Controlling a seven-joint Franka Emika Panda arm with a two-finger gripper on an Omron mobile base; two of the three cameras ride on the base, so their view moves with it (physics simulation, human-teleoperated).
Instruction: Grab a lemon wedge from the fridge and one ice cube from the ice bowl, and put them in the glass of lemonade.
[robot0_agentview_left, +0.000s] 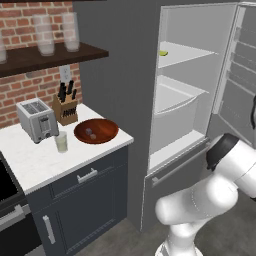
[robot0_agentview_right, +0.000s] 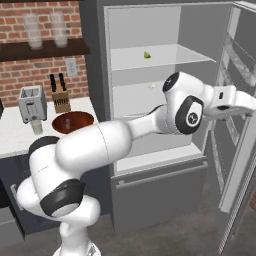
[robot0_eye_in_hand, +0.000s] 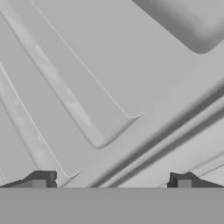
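With its door swung wide to the right, the fridge (robot0_agentview_left: 125, 75) stands tall and dark grey, showing a pale grey interior of shelves and a drawer. Left of it a white bench (robot0_agentview_left: 35, 160) carries the rest. The ice bowl (robot0_agentview_left: 96, 131) is wide, shallow and reddish-brown, near the bench's right end, with two small pale cubes lying in it. A toaster (robot0_agentview_left: 37, 120) and a knife block (robot0_agentview_left: 65, 110) stand behind, against the brick wall. The glass (robot0_agentview_left: 61, 142) is a small clear tumbler of pale yellow-green liquid, in front of the toaster and just left of the bowl. The wedge (robot0_agentview_right: 147, 55), tiny and yellow-green, lies on the fridge's upper shelf.

In the right base view the white arm (robot0_agentview_right: 115, 140) rises from the lower left, bends at the elbow and stretches right across the open fridge, its wrist level and pointing at the inner face of the door. In the hand view the jaws (robot0_eye_in_hand: 111, 181) stand fully apart with nothing between them, facing the door's pale ribbed lining.
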